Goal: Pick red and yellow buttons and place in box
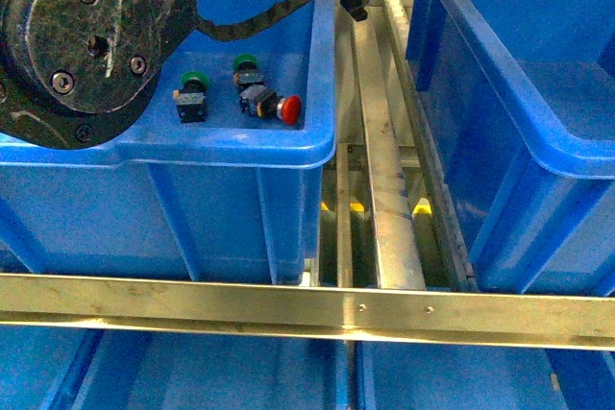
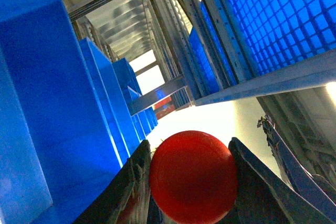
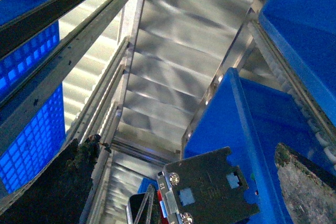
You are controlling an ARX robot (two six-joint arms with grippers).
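A red button (image 2: 193,177) fills the left wrist view, its domed cap pinched between the two dark fingers (image 2: 131,187) of my left gripper (image 2: 190,150), which is shut on it. Another red button (image 1: 288,108) lies on its side in the left blue bin (image 1: 231,156). The box (image 1: 538,112) stands at the right, its inside mostly out of view. My right gripper (image 3: 184,153) is open, and a black switch body (image 3: 207,190) with screw terminals shows between its spread fingers, untouched. No yellow button is in view.
Two green-capped buttons (image 1: 192,95) (image 1: 247,69) stand in the left bin beside the red one. My left arm's big black joint (image 1: 86,36) hangs over that bin. Metal roller rails (image 1: 384,170) run between the bins, and a steel crossbar (image 1: 307,309) spans the front.
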